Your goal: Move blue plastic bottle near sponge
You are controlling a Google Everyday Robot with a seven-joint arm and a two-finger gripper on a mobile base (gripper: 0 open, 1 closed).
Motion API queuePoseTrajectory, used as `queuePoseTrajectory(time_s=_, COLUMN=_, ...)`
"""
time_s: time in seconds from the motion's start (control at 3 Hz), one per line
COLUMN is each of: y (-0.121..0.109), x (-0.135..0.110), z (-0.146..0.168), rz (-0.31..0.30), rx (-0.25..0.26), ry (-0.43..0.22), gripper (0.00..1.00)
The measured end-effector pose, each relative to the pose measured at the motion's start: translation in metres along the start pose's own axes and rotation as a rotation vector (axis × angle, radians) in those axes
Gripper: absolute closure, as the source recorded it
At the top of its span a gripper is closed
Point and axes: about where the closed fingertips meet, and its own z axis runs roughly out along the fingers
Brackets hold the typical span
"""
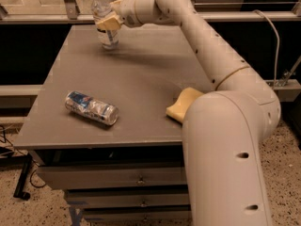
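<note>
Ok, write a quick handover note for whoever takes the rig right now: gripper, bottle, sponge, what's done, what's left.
Gripper: at the far left of the table, shut on the blue plastic bottle, which is upright.
Sponge: at the table's near right edge, far from the bottle.
Done: bottle grasped.
Left: carry it across and set it beside the sponge. The crushed can lies front left, probably off the path.

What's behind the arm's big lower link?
The sponge on the table; its right part is covered. The gripper holds the bottle at the far corner.
</note>
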Motion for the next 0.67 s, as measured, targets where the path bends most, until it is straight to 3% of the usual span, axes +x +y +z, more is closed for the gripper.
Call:
queuePoseTrajectory(time_s=0.33, y=0.001, x=-0.009, z=-0.041, rz=-0.003, rx=-0.010, ry=-0.029, gripper=1.00)
queuePoseTrajectory(time_s=0.67, y=0.004, x=-0.015, z=-0.090, rz=0.001, rx=-0.008, ry=-0.045, gripper=1.00)
